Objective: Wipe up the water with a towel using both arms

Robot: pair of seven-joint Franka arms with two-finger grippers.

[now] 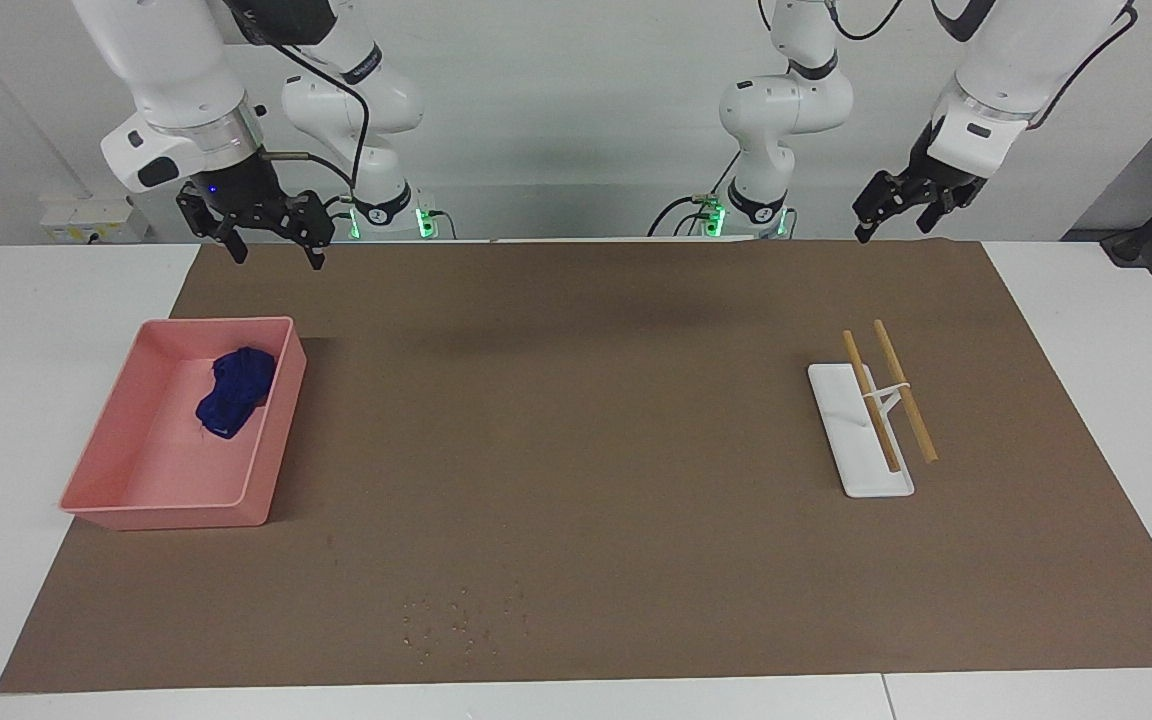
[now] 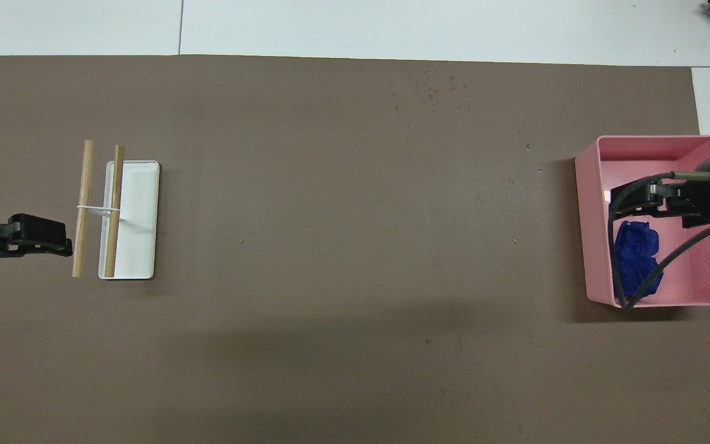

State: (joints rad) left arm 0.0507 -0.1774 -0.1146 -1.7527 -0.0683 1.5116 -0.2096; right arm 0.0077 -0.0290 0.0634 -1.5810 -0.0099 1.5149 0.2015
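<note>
Right gripper (image 1: pixel 271 238), fingers spread apart and holding nothing, hangs in the air well in from the robots' edge of the brown mat (image 1: pixel 576 440), about midway along the pink tray (image 1: pixel 168 512). Left gripper (image 1: pixel 898 212), fingers likewise parted and empty, hangs raised over the mat's edge at the left arm's end of the table and waits.

The towel (image 1: pixel 233 391) lies inside the pink tray as a crumpled deep-blue lump, resting on the tray floor against the wall that faces the table's middle, in the half nearer the robots. By its look it is light, soft and limp: it should yield to the fingers, drape when lifted and offer no firm edge. A pinch from above on the highest fold of the lump seems the most reliable hold; the adjacent tray wall leaves little room for the finger on that side.

Water droplets (image 1: pixel 456 615) are scattered on the mat farther from the robots than the tray, toward the table's middle.

A white stand (image 1: pixel 851 450) carrying two wooden sticks (image 1: pixel 888 395) sits toward the left arm's end.
</note>
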